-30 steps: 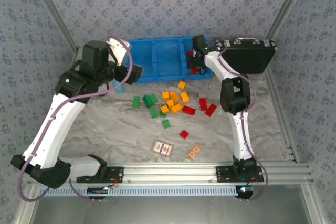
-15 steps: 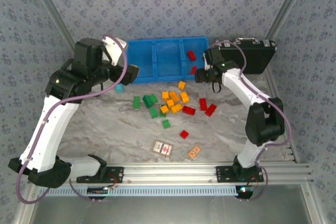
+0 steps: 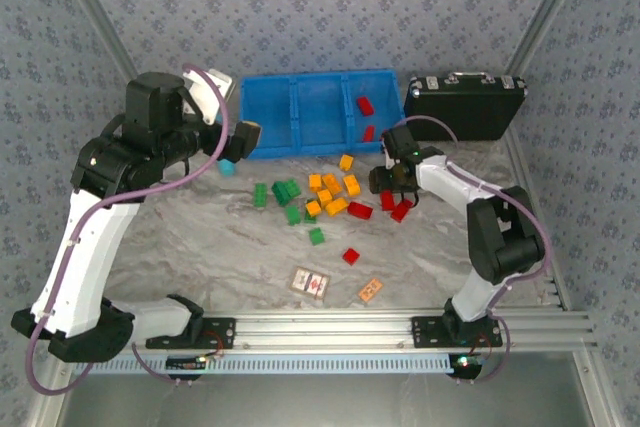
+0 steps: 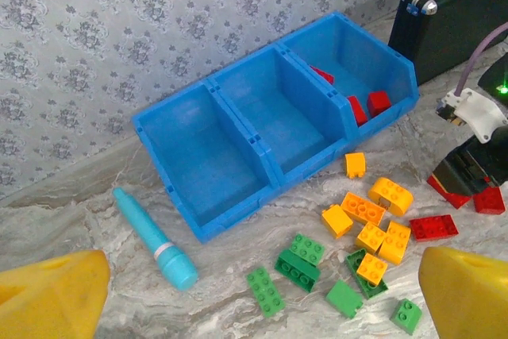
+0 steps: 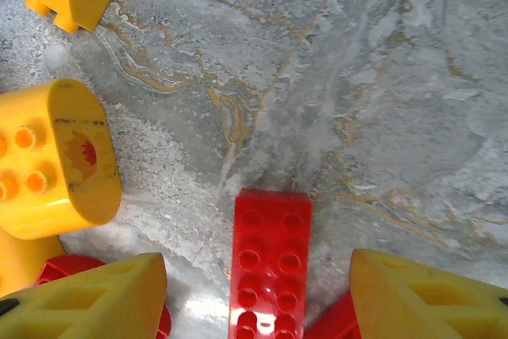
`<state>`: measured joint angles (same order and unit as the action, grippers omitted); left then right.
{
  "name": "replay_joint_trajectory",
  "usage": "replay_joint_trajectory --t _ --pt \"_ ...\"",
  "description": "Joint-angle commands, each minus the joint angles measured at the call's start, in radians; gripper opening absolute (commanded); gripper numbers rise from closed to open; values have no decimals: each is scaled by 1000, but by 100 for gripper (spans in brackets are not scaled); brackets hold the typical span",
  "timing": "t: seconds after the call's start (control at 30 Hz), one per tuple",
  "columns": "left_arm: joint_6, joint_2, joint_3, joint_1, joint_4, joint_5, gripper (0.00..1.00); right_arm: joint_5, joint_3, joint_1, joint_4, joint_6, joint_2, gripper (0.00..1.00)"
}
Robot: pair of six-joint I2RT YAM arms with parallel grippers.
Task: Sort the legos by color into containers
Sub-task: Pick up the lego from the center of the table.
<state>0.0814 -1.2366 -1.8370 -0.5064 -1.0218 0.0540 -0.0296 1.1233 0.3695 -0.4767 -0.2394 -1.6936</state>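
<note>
Right end effector point(image 3: 393, 187) low over the desk point(image 3: 200, 247), fingers spread wide either side of a red brick point(image 5: 268, 263), not clamped on it. Left end effector point(image 4: 254, 291) hangs released and empty near the blue tray point(image 4: 250, 142). The tray's compartment nearest the black briefcase point(image 3: 465, 105) holds red bricks point(image 3: 366, 105). Orange bricks point(image 3: 335, 192) and green bricks point(image 3: 285, 192) lie loose in front of the tray.

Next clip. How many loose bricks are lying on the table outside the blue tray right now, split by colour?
Green bricks: 6
Orange-yellow bricks: 7
Red bricks: 4
Total loose: 17
</note>
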Motion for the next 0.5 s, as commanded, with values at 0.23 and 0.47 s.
replay_joint_trajectory --t 0.23,0.47 --pt "-13 8 -79 -6 -42 31 100 -3 22 12 18 -20 -138 60" --pt "0 0 -74 -6 -37 39 100 -24 44 11 -3 -20 -182 41"
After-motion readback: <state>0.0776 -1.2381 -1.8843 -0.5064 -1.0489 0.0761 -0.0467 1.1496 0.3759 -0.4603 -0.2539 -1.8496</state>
